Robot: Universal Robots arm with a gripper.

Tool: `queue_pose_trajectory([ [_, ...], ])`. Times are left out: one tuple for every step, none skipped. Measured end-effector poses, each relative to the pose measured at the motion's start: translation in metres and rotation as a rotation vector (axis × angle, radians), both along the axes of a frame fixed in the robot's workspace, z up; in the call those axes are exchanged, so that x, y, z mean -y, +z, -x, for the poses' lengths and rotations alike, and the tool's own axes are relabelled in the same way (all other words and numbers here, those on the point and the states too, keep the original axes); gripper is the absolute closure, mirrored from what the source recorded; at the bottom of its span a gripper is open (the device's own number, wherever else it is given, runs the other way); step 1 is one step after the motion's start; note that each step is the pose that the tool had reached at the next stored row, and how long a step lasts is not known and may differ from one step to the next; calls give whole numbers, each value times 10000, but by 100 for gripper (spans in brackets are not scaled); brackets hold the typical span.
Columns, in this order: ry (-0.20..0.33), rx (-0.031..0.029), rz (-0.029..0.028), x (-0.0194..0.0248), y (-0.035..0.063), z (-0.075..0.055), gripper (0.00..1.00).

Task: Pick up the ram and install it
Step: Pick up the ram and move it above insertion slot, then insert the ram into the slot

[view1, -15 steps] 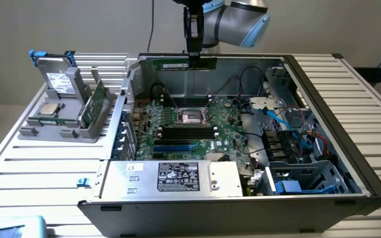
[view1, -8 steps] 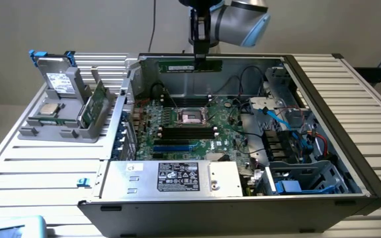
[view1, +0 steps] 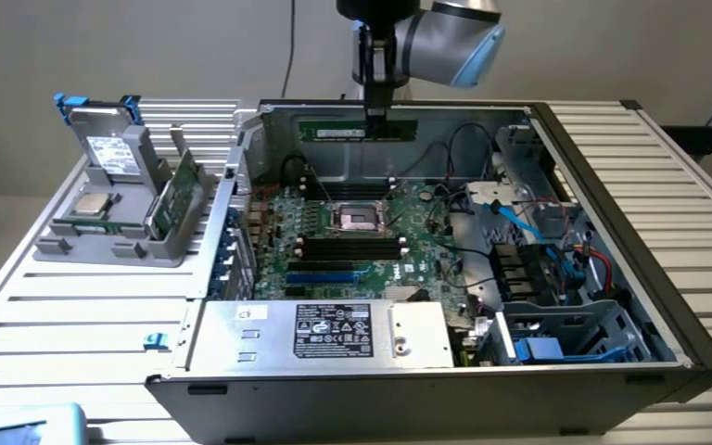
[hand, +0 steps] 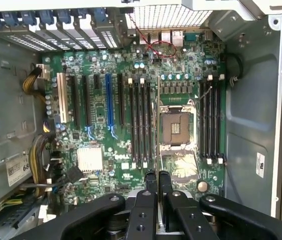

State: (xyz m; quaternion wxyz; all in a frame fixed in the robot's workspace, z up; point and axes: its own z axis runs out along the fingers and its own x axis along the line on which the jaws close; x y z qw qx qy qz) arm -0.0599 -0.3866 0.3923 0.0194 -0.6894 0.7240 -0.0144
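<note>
One ram pinched in gripper, high above motherboard.
Held by jaws closed on its top edge, hanging level, well clear of slots. Could come down skewed or beside a slot through poor alignment; could slip from so narrow a pinch; could crack motherboard if forced.

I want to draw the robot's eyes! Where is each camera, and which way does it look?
Exterior view: sits off the arm, above the open computer case, looking down into it; shows the arm and its gripper shut on the ram.
Wrist view: sits on the wrist, looking down along the gripper at the motherboard; shows the black fingers.
Both share: the motherboard, its processor socket and the gripper.
</note>
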Motion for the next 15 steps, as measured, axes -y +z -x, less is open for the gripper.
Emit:
queue_pose_trajectory([
  [-9,-6,0,0,-5,-3,86],
  [-17,-7,-1,0,-7,-6,86],
  [-19,-13,-3,2,-8,-10,86],
  [-19,-13,-3,2,-8,-10,86],
  [-19,-14,-3,2,-8,-10,86],
  [-19,-13,-3,2,-8,-10,86],
  [-19,-13,-3,2,-8,-10,86],
  [-19,-13,-3,2,-8,-10,86],
  [-19,-13,-3,2,-8,-10,86],
  [-19,-13,-3,2,-8,-10,86],
  [-20,-13,-4,2,-8,-10,86],
  [-19,-13,-3,2,-8,-10,86],
  [-19,-13,-3,2,-8,-10,86],
  [-19,-13,-3,2,-8,-10,86],
  [-20,-13,-3,2,-8,-10,86],
])
